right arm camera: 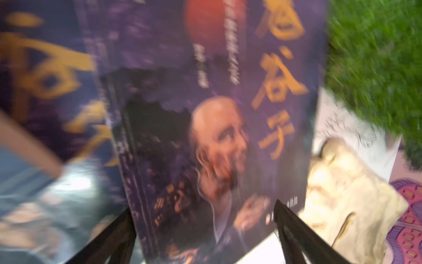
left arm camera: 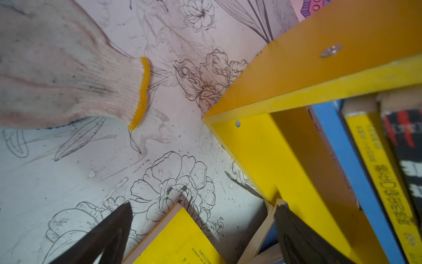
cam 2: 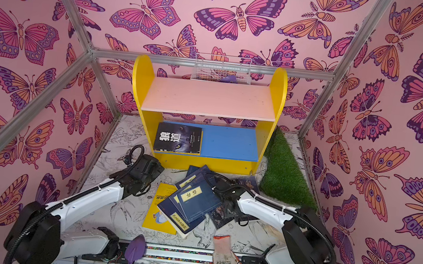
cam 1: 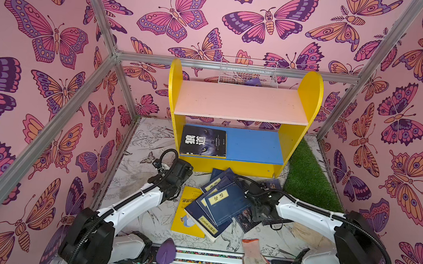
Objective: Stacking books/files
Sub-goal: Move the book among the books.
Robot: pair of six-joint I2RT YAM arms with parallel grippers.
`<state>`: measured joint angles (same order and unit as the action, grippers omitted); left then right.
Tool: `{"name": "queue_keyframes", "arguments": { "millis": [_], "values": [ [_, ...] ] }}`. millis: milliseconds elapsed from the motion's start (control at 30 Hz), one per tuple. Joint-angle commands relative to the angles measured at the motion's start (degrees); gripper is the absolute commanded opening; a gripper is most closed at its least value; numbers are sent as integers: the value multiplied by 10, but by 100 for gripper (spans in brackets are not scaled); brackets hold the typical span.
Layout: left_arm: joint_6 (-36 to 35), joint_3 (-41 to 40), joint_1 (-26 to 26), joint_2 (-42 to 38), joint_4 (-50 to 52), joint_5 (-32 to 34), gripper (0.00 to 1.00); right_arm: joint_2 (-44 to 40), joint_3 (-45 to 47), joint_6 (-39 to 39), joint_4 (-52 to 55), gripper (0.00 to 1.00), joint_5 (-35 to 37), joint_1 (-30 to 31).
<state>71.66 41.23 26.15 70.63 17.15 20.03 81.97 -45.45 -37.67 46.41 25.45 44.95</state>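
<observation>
blue shelf (cam 1: 255, 146) half free, books (cam 1: 223, 205) cluttering floor (cam 1: 155, 219)

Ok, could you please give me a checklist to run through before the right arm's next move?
1. The left end effector is open and empty: ok.
2. The right end effector is open over the portrait book: ok.
3. Contact with that book: cannot tell, view blurred.
4. The navy books squared up: not ok, fanned out.
5. The wolf book flat on the blue shelf: ok.
6. The beige glove clear of the portrait book: cannot tell.
</observation>
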Motion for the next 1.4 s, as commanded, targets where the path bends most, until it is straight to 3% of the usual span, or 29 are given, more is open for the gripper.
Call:
{"name": "queue_keyframes", "arguments": {
  "millis": [0, 167, 367, 500, 733, 933, 1367],
  "values": [
    [-93, 36, -1, 16, -35, -50, 99, -53, 4, 2, -6, 93, -8, -13],
    [-233, 102, 41, 76, -43, -96, 99, -98, -4, 58, -42, 93, -47, -54],
    [-295, 126, 104, 83, -42, -34, 99, -67, -14, 118, -41, 91, -106, -49],
    [-290, 124, 107, 71, -41, -3, 99, -28, -17, 115, -24, 90, -111, -39],
    [-271, 89, 107, 4, -41, 69, 99, 40, -50, 89, 46, 88, -21, -11],
    [-264, 66, 106, -52, -40, 130, 99, 128, -72, 65, 74, 86, 5, 14],
    [-272, 47, 106, -101, -41, 168, 99, 243, -116, 23, 128, 67, 54, 13]
  ]
}}
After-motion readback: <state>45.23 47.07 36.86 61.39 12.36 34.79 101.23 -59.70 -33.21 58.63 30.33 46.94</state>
